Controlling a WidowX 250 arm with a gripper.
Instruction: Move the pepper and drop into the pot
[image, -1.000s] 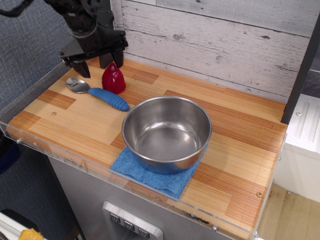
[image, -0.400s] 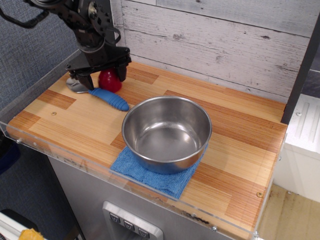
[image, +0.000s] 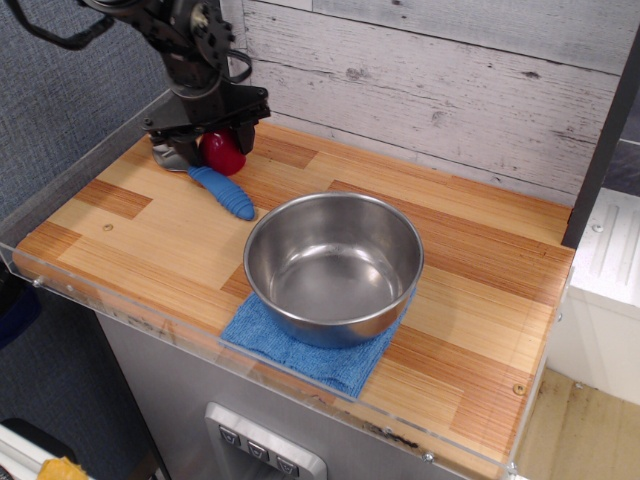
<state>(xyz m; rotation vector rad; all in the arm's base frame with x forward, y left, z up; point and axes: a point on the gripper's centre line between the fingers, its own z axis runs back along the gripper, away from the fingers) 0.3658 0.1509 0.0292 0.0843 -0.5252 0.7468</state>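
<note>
Lowered hand (image: 205, 143) straddling pepper (image: 222, 152), seemingly gripping it, spoon (image: 222, 192) shifted, pot (image: 333, 264) apart

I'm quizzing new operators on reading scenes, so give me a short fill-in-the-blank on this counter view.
1. The pot sits on a folded ____ cloth.
2. The gripper is lowered around the ____ pepper.
3. The spoon beside the pepper has a ____ handle.
4. Inside, the pot is ____.

Missing words: blue; red; blue; empty
</note>
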